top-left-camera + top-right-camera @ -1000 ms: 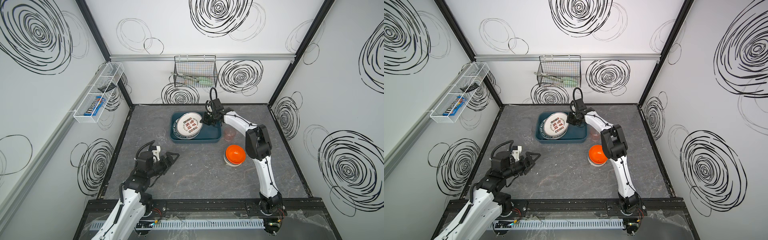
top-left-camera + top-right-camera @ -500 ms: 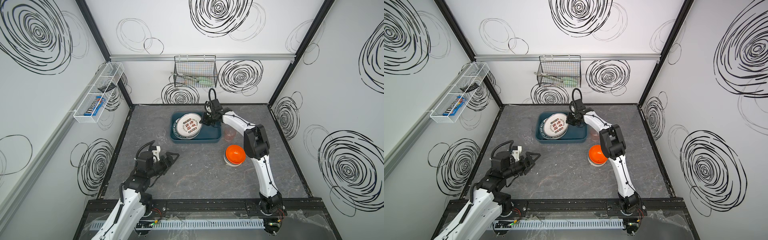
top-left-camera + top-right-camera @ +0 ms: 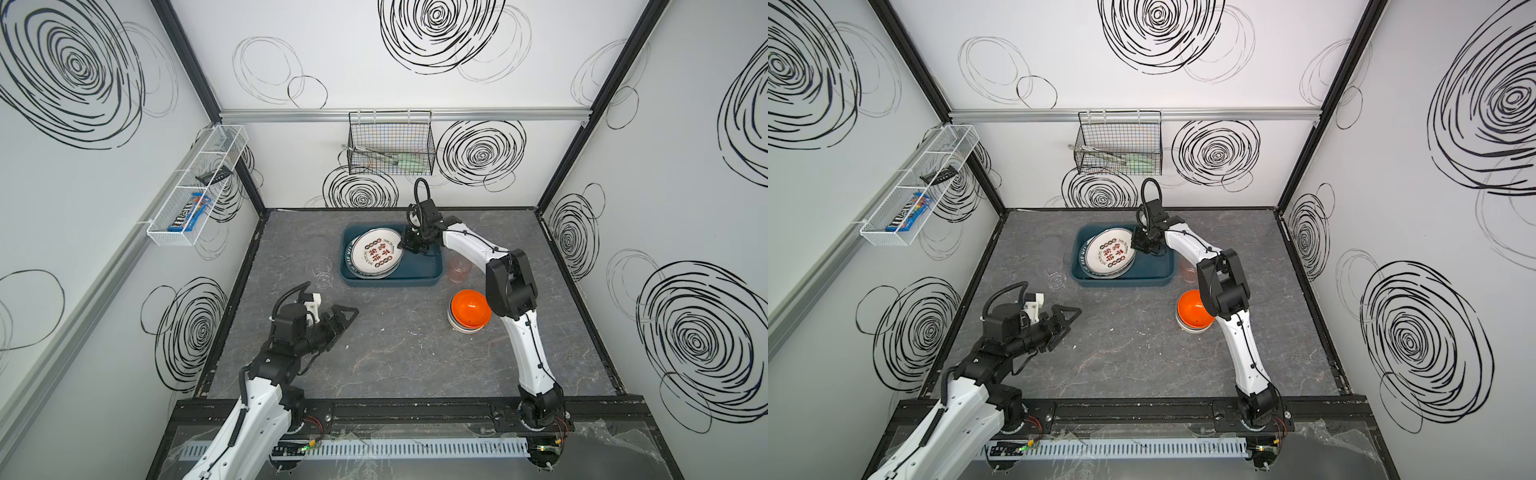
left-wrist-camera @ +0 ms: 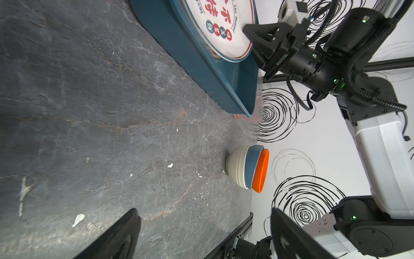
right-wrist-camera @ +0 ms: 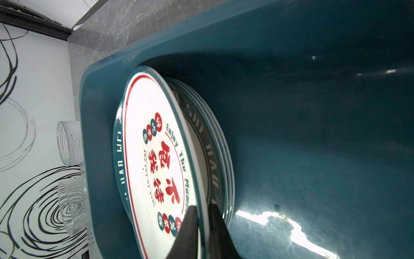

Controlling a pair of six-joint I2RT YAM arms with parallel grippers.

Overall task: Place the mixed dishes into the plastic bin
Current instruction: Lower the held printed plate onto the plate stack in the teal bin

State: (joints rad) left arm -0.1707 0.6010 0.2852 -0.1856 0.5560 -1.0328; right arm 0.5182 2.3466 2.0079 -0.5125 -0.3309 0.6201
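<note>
In both top views the dark teal plastic bin (image 3: 390, 282) (image 3: 1125, 283) sits at the back middle of the table. It holds a stack of plates with dark-green lettered rims (image 5: 212, 157). A white plate with red characters (image 3: 376, 252) (image 3: 1109, 252) (image 5: 145, 139) lies tilted on that stack. My right gripper (image 3: 405, 245) (image 3: 1138, 244) (image 5: 201, 207) is shut on this plate's right rim, one finger on each face. Stacked bowls, orange one on top (image 3: 469, 309) (image 4: 261, 171), and a pink tumbler (image 3: 459, 269) stand right of the bin. A clear glass (image 3: 323, 272) (image 5: 69, 141) stands on its left. My left gripper (image 3: 343, 322) (image 3: 1065, 320) (image 4: 203, 213) hangs open and empty at front left.
A black wire basket (image 3: 390, 143) hangs on the back wall above the bin. On the left wall is a white mesh tray (image 3: 195, 187) with a candy packet in it. The right arm's elbow (image 3: 509, 286) rises beside the bowls.
The right gripper has shifted slightly over the bin with the plate still in it. The left arm has not moved.
</note>
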